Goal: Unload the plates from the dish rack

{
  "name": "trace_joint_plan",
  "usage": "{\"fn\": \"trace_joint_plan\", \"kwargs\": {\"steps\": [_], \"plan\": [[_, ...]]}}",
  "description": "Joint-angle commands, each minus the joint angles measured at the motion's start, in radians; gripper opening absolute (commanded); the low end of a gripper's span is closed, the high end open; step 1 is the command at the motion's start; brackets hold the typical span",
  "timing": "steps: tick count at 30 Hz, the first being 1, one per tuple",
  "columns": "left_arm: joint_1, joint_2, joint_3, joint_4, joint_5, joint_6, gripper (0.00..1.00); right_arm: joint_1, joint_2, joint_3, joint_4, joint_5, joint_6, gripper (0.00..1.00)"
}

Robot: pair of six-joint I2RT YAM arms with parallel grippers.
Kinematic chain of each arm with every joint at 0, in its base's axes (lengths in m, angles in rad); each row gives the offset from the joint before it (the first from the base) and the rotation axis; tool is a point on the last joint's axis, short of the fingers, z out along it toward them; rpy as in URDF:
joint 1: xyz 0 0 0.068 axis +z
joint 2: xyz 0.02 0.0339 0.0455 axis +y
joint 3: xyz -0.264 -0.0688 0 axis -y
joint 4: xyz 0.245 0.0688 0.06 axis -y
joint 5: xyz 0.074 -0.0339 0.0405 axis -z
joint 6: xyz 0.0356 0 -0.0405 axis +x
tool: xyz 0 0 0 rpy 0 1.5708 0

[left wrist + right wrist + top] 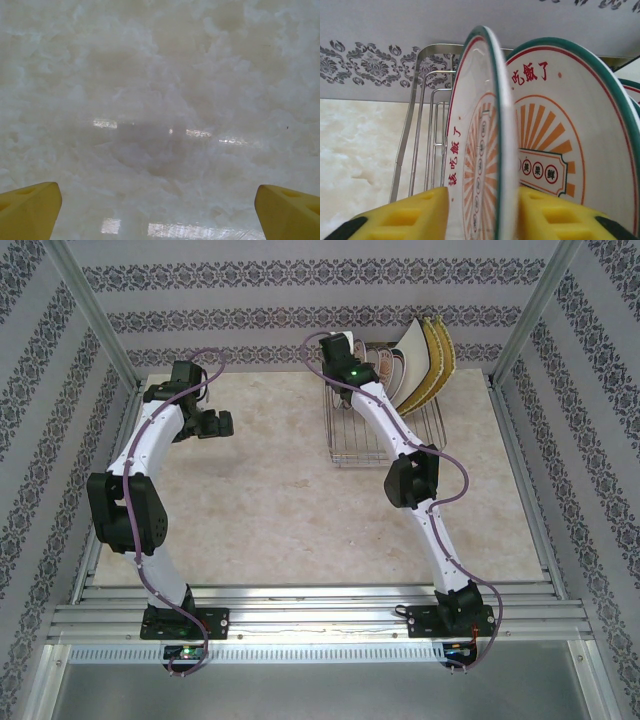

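Over the bare table (270, 500) the left gripper (213, 423) hangs with its yellow fingers (30, 210) spread wide and empty, while to the right the right gripper (482, 197) straddles a green-rimmed plate (485, 125) standing upright in the dish rack (427, 125), its pads (405, 217) to either side of it, though whether they grip it I cannot tell, other plates (425, 360) leaning just beyond

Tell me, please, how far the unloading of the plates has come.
Done: nothing yet, no plate lies on the table. In hand: the right pincer straddles the rim of the green-banded plate standing in the dish rack; whether it grips, I cannot tell. The left pincer hangs open over the table. Left: all plates, the square plates included.
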Motion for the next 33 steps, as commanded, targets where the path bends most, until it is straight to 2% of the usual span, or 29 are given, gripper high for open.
{"fn": "trace_joint_plan", "kwargs": {"steps": [1, 4, 16, 23, 33], "plan": [[0.012, 0.001, 0.003, -0.036, -0.006, 0.019, 0.99, 0.003, 0.014, 0.032, 0.029, -0.005, 0.001, 0.31], [0.012, 0.001, 0.003, -0.038, -0.009, 0.021, 0.99, 0.001, 0.016, 0.033, 0.034, -0.014, 0.009, 0.28], [0.013, -0.015, -0.004, -0.027, -0.006, 0.022, 0.99, -0.002, -0.002, 0.045, 0.022, -0.019, 0.021, 0.0], [0.013, -0.039, -0.02, -0.021, -0.033, 0.018, 0.99, 0.019, -0.074, 0.04, 0.002, -0.011, 0.022, 0.0], [0.011, -0.047, -0.012, -0.02, -0.024, 0.015, 0.99, 0.039, -0.165, 0.041, -0.04, 0.083, -0.041, 0.0]]}}
